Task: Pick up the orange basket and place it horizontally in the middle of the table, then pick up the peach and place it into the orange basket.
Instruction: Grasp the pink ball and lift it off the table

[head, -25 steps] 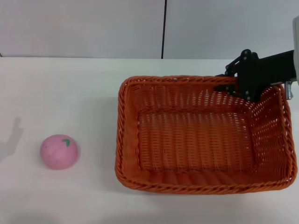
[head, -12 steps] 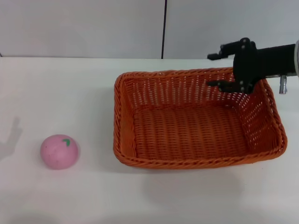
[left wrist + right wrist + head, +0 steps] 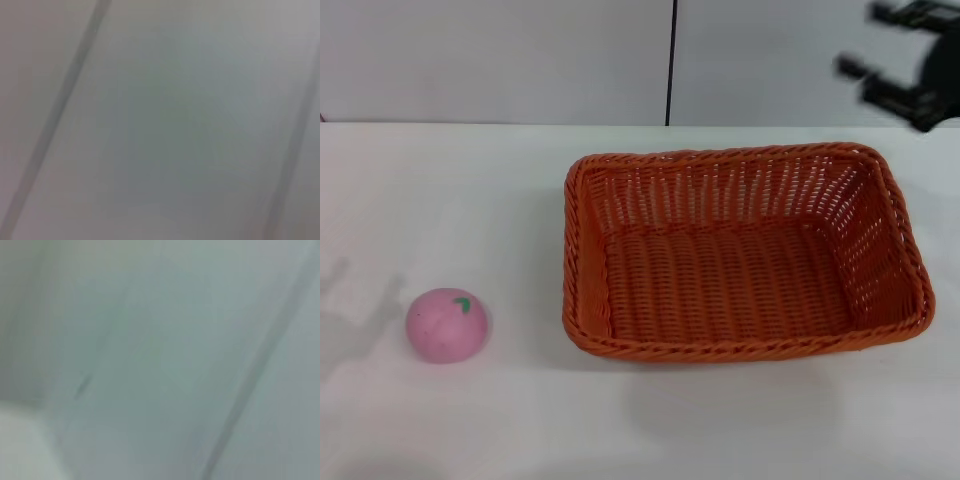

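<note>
The orange basket (image 3: 740,255) rests flat on the white table (image 3: 470,200), right of centre, its long side running left to right, with nothing inside. The pink peach (image 3: 446,324) lies on the table at the front left, well apart from the basket. My right gripper (image 3: 882,50) is raised at the top right, above and behind the basket's far right corner, open and holding nothing. The left gripper is out of view; only a faint shadow falls on the table at the far left. Both wrist views show only blank grey wall.
A grey wall with a dark vertical seam (image 3: 671,60) stands behind the table's far edge.
The right gripper set the basket down flat, let go of its far right rim, and rose up and to the right. The shadow at the far left shifted. The peach stayed put.
</note>
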`<state>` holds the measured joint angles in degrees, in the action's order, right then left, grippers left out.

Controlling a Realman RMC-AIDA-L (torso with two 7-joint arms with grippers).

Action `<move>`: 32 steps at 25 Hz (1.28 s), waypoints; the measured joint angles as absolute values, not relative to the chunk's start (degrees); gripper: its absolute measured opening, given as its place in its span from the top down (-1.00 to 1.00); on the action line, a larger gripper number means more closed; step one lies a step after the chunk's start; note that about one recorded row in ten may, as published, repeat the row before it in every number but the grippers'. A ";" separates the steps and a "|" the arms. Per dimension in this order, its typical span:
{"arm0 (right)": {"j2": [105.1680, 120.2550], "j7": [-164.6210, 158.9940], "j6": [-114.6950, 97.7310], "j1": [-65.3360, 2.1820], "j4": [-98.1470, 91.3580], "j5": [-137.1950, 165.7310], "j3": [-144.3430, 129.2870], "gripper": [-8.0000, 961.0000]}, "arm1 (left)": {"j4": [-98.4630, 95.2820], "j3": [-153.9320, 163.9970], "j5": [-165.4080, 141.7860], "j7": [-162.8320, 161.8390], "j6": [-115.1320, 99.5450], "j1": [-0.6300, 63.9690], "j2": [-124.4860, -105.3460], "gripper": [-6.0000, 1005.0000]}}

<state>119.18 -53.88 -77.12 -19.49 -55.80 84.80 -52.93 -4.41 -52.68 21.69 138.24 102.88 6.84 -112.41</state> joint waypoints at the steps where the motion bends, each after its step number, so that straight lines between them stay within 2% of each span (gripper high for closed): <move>1: 119.17 -52.58 -77.56 -17.95 -54.59 80.57 -53.00 -0.21 | -4.41 -52.68 21.69 138.24 102.88 6.84 -112.41 -0.61; 4: 119.27 -44.04 -83.63 -12.87 -45.59 63.70 -53.27 -0.21 | -5.69 -50.93 20.74 136.74 103.60 7.72 -111.64 -0.61; 5: 119.27 -44.04 -83.63 -12.87 -45.59 63.70 -53.27 -0.21 | -9.19 -43.08 19.90 134.36 103.93 10.61 -110.90 -0.61; 10: 119.06 -36.48 -94.00 -10.48 -31.65 52.07 -51.83 -0.21 | -11.13 -39.20 19.82 133.99 103.59 12.16 -111.35 -0.61; 11: 119.06 -36.28 -95.00 -10.19 -30.38 51.83 -51.08 -0.21 | -16.04 -34.87 19.99 134.07 102.59 15.01 -113.98 -0.61; 12: 119.08 -36.18 -95.99 -9.93 -29.02 51.69 -50.24 -0.21 | -16.04 -34.87 19.99 134.07 102.59 15.01 -113.98 -0.61; 13: 119.08 -36.17 -96.54 -9.77 -27.95 51.66 -49.50 -0.21 | -19.77 -33.33 20.33 134.55 101.45 17.00 -116.38 -0.61; 14: 119.07 -36.16 -97.08 -9.63 -26.84 51.64 -48.77 -0.21 | -19.77 -33.33 20.33 134.55 101.45 17.00 -116.38 -0.61; 15: 119.05 -36.14 -97.55 -9.53 -25.80 51.64 -48.17 -0.21 | -21.35 -31.77 20.32 134.58 99.88 18.39 -117.44 -0.61; 27: 118.86 -36.04 -99.56 -8.46 -22.66 51.57 -43.62 -0.21 | -20.08 -29.92 20.41 135.46 91.07 18.94 -118.00 -0.61; 32: 118.87 -36.03 -99.60 -8.44 -22.27 51.55 -43.32 -0.20 | -20.01 -30.02 20.47 136.01 89.63 19.00 -118.00 -0.34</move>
